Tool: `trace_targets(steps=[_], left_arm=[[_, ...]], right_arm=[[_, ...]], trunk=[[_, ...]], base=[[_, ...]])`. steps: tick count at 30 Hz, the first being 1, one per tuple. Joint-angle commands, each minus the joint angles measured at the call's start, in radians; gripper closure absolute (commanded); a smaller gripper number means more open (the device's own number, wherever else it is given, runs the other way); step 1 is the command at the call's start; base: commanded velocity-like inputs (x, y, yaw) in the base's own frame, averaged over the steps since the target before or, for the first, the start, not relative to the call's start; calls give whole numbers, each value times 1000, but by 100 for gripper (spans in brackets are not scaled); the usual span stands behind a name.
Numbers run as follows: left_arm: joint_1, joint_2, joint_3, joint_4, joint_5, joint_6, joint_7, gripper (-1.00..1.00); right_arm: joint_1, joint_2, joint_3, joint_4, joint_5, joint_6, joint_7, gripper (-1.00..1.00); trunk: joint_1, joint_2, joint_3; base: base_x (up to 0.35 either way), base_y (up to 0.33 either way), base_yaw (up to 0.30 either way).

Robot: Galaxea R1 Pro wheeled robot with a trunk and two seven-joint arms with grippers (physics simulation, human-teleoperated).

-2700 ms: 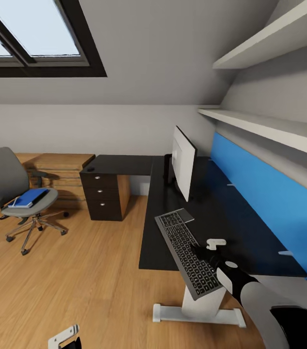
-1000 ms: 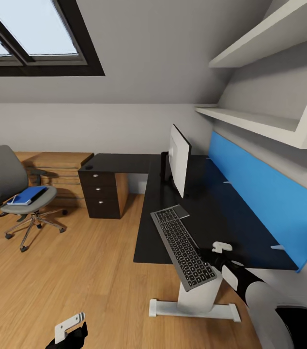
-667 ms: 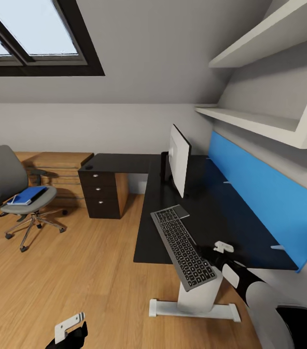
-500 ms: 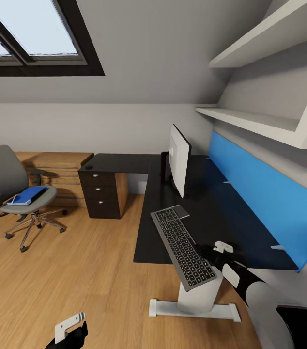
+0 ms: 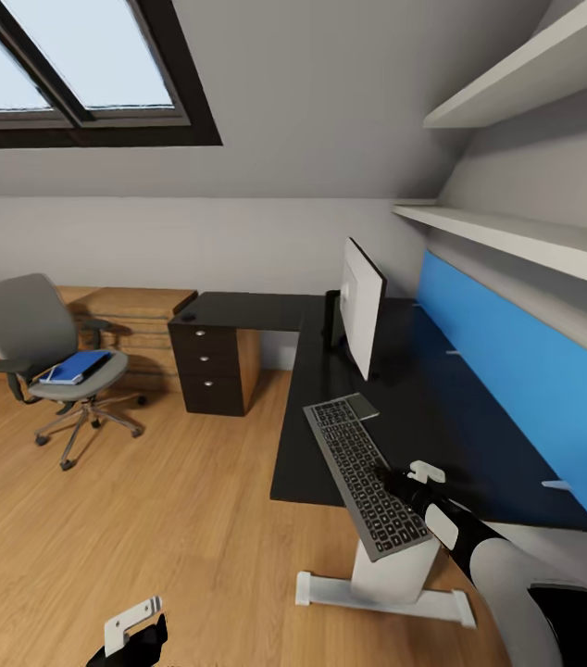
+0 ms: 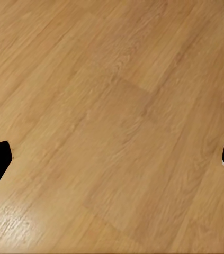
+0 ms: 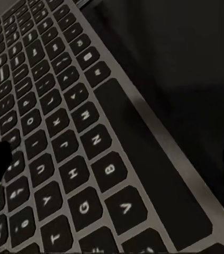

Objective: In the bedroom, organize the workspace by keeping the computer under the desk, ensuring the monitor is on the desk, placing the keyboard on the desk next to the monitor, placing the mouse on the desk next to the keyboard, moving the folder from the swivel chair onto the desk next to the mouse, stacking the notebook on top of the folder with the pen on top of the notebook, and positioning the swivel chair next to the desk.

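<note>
The head view takes in the whole room: a black L-shaped desk (image 5: 423,398) against a blue wall panel (image 5: 516,371), a monitor (image 5: 364,306) standing upright on it, and a keyboard (image 5: 365,472) lying in front of the monitor. The keyboard's long axis runs from the monitor toward the robot, slightly skewed, and its near end hangs past the desk's front edge. The right gripper (image 5: 395,479) sits at the keyboard's right edge, near that overhanging end.

The right wrist view gives what the head view cannot — the keys close up, with the keyboard's (image 7: 64,137) grey rim running diagonally against the dark desk top (image 7: 186,69). Dark finger tips show at two opposite edges of this picture, one over the keys, one over the desk — the jaws are spread and nothing is held.

Across the room, the swivel chair (image 5: 48,352) stands well apart from the desk on the wooden floor (image 5: 145,519), with a blue folder (image 5: 79,367) lying flat on its seat.

The left gripper (image 5: 131,635) hangs low over the floor; in the left wrist view its finger tips stand wide apart over bare planks (image 6: 112,127).
</note>
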Motion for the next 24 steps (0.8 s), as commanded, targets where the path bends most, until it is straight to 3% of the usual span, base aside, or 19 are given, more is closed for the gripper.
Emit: trace_targets(steps=[1, 16, 24], left_arm=[[-1, 1, -4, -1, 6, 3, 9, -100], [-1, 3, -4, 3, 7, 4, 0, -100], [-1, 3, -4, 4, 7, 3, -1, -100]], right_arm=[[-1, 0, -4, 2, -2, -3, 6, -100], [-1, 3, -3, 3, -2, -3, 6, -100], [-1, 3, -2, 2, -3, -3, 7, -100]], trunk=[[0, -1, -1], [0, -1, -1], [0, -1, -1]], base=[[0, 0, 250], [0, 0, 152], [-171, 0, 44]])
